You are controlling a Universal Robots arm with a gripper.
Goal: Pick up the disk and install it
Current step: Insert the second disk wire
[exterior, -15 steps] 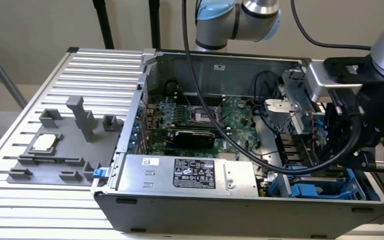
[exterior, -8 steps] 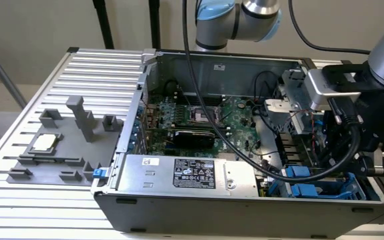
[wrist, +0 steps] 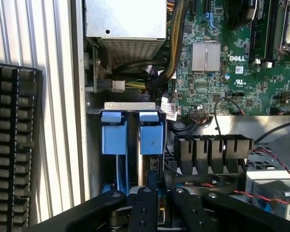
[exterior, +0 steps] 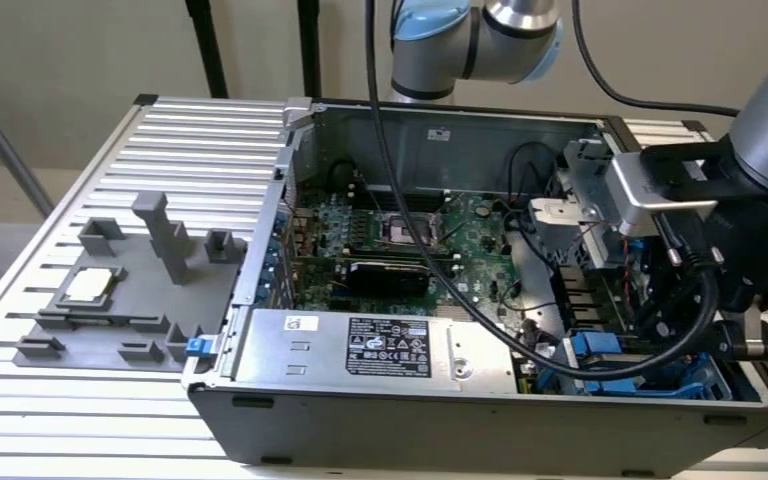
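Slatted tabletop (exterior: 104,390) carries an open PC case (exterior: 491,420); the arm reaches down into its corner at the exterior view's right, among blue carriers (exterior: 611,350). Wrist view: gripper (wrist: 157,186), jaws narrowed, pinches the disk (wrist: 151,137) standing upright in its bay; misaligned rails could jam it, and red wires (wrist: 266,159) nearby might snag.

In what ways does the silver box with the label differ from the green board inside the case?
The silver box is plain metal with a black-and-white label; the green board is covered with small parts. The silver box stands as a block nearest the exterior view's camera; the green board lies flat behind it. Both sit inside the open case.
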